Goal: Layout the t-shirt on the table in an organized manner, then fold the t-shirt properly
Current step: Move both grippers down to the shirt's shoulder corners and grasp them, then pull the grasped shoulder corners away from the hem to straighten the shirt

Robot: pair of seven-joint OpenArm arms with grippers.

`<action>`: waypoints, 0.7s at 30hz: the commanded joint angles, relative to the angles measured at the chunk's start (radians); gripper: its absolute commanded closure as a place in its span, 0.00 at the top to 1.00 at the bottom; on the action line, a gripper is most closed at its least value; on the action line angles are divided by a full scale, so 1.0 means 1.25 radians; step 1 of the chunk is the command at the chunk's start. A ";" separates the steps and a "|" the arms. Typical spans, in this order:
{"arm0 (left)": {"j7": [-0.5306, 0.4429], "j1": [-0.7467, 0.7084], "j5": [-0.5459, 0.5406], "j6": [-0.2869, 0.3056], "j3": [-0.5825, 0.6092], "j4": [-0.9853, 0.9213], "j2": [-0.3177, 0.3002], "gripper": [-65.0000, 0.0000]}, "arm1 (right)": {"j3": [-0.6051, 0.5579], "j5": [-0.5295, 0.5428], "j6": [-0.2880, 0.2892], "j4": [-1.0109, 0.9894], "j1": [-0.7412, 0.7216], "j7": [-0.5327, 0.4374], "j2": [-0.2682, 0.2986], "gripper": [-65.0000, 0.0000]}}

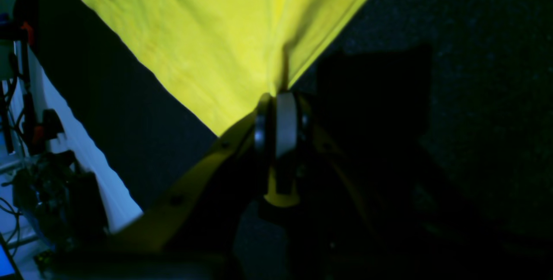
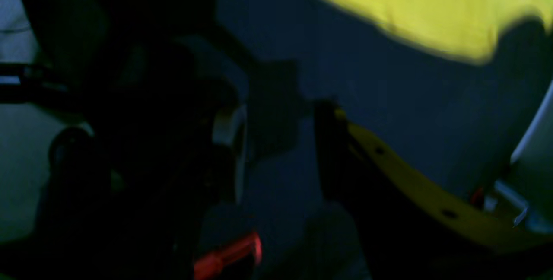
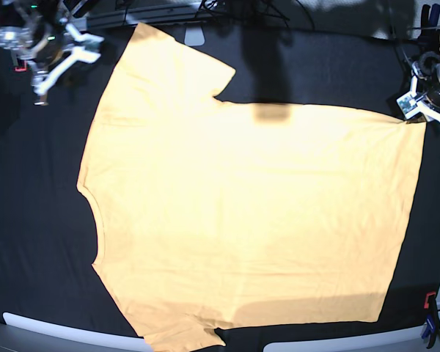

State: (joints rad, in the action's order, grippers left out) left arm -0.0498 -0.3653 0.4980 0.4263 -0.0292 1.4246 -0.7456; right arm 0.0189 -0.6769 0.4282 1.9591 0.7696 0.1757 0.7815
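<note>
Yellow cloth covers the upper part of my left wrist view: the left gripper [image 1: 280, 98] is pinched closed on a corner of the t-shirt [image 1: 207, 33], fabric fanning away from the closed jaws. Table [image 1: 475, 55] lies dark to the right; my arm's shadow hides detail there.

Right wrist view, blurred and dim: the right gripper [image 2: 281, 141] stands parted, nothing between the jaws, above bare black cloth, with shirt edge well ahead.

Base view: shirt spread flat across the table, neckline at left, one sleeve top left, the other cut off at bottom edge. Left gripper at the hem corner, far right. Right gripper off the cloth, top left. Black margins left, top and right.
</note>
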 commanded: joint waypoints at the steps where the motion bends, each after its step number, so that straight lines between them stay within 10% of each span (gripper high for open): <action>1: -0.003 0.000 -0.001 0.001 -0.006 0.005 -0.016 0.00 | -0.027 -0.019 -0.030 0.000 -0.021 -0.003 0.013 0.39; 10: -0.003 0.000 -0.001 0.001 -0.006 0.005 -0.016 0.00 | -0.248 -0.042 -0.061 -0.028 -0.174 0.039 0.011 0.39; 21: -0.002 0.000 -0.001 0.001 -0.006 0.005 -0.032 0.00 | -0.290 -0.042 -0.061 -0.028 -0.215 0.041 -0.010 0.32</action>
State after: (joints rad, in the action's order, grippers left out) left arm -0.0532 -0.3653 0.4976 0.4274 -0.0288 1.4242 -0.7650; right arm -0.3458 -0.7322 0.3550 1.9163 0.5011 0.2321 0.7589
